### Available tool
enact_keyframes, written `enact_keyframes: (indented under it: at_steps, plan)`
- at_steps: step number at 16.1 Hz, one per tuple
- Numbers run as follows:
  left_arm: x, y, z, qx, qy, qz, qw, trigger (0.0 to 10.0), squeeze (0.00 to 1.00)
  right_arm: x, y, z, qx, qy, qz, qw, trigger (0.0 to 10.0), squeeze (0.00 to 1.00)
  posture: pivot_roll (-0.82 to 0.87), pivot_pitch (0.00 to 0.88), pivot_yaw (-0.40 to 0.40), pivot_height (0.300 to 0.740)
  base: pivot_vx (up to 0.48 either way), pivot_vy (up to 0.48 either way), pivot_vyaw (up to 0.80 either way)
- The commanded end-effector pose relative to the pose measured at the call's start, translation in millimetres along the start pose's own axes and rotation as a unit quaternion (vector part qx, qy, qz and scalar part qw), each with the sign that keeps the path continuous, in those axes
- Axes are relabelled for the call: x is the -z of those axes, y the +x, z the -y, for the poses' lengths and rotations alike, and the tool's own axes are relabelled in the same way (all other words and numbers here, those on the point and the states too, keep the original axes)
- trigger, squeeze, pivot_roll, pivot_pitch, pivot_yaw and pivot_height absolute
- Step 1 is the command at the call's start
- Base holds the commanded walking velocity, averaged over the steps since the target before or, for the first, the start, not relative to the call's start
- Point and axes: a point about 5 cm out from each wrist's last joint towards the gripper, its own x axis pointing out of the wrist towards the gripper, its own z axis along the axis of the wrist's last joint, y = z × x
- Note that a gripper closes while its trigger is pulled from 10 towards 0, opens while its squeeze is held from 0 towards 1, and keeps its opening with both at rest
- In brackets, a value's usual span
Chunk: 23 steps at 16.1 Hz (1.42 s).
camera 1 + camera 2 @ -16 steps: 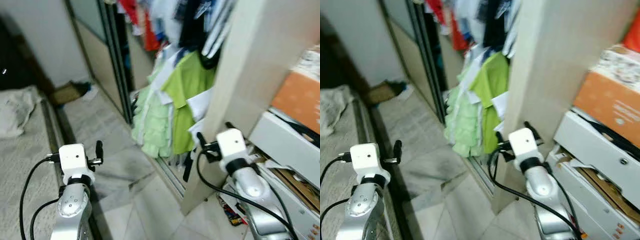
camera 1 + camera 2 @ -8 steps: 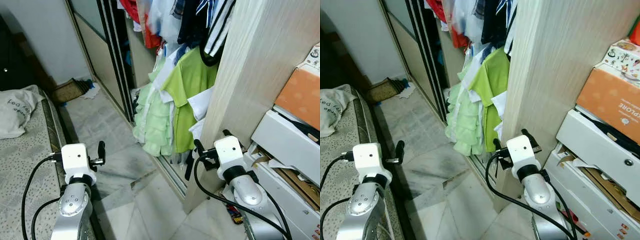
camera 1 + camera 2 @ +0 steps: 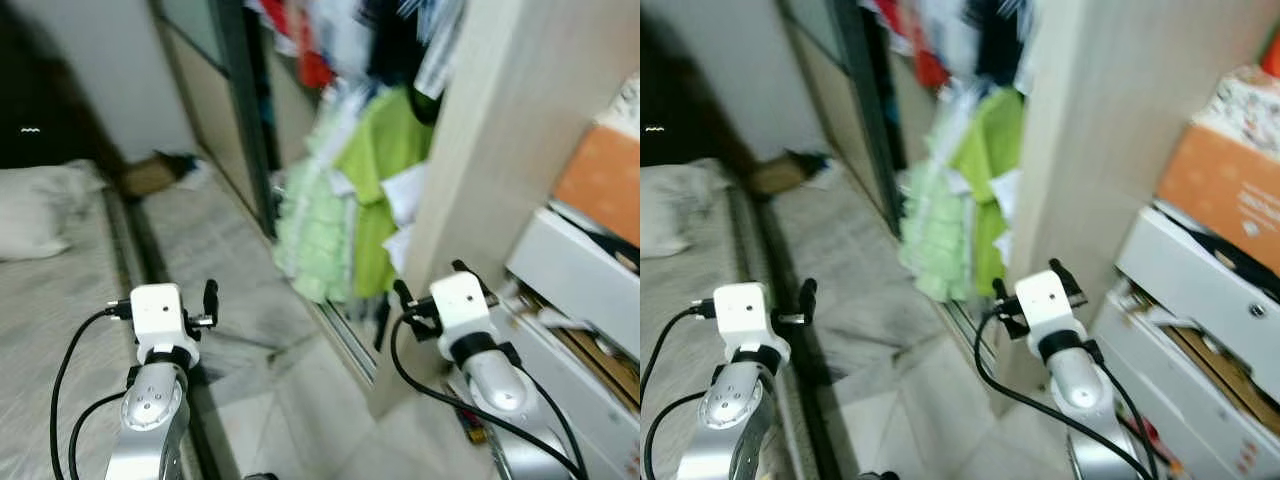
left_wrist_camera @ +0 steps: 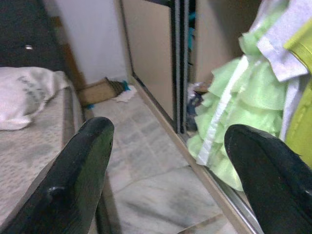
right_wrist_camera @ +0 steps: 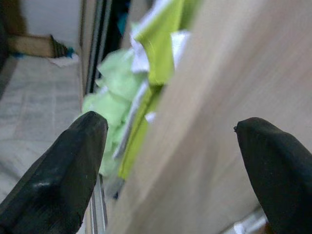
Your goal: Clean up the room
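Blurred head views, so walking or turning likely. Ahead and slightly to the right: pale green ruffled fabric and a brighter lime green shirt (image 3: 385,190), hanging in an open wardrobe above the grey marble-patterned floor (image 3: 215,250) beside the dark sliding-door track (image 3: 345,335). Probably the nearest clutter for a tidy-up, though nothing singled out by the task.

Left gripper (image 4: 170,161) held forward at waist height, both black fingers (image 4: 80,170) spread wide, nothing between them. Right gripper (image 5: 170,161) likewise wide and empty, held close against the pale wooden wardrobe side panel (image 3: 500,130).

Key relation: green fabric forward of both grippers, between them in the head views, hanging top to bottom with its long axis roughly vertical and its lower ruffles (image 4: 229,146) brushing the floor. Right gripper nearer, just beside the panel edge with the lime cloth (image 5: 156,53) directly beyond its fingers; left gripper well apart, over open floor beside the speckled mattress (image 3: 60,300).

Also about: a white crumpled cloth (image 3: 35,215) on the mattress; stacked white drawers (image 3: 580,290) and an orange cardboard box (image 3: 600,180) to the far right.
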Motion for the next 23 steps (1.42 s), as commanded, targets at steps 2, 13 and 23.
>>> enact_keyframes:
  at_steps: [2, 13, 23]
  plan:
    - [1, 1.0, -3.4, -0.002, 0.004, -0.006, 1.0, 10.0, 0.0, -8, 0.0, -3.7, 0.0, 0.005, 0.014, 1.0, 10.0, 0.0, -0.19, 0.059, 0.055, 0.74, 0.0, 0.0, 0.69]
    - [7, 2.1, -16.5, -0.04, 0.031, -0.025, 0.998, 10.0, 0.0, -8, -1.3, -5.4, -0.017, 0.027, 0.007, 0.999, 10.0, 0.0, -0.2, 0.064, 0.058, 0.74, 0.0, 0.0, 0.0]
    - [73, 16.1, -7.8, 0.061, 0.094, -0.288, 0.951, 10.0, 0.0, 59, 14.3, -45.2, -0.14, 0.111, -0.255, 0.95, 10.0, 0.0, -0.2, 0.018, 0.065, 0.74, 0.0, 0.0, 0.0]
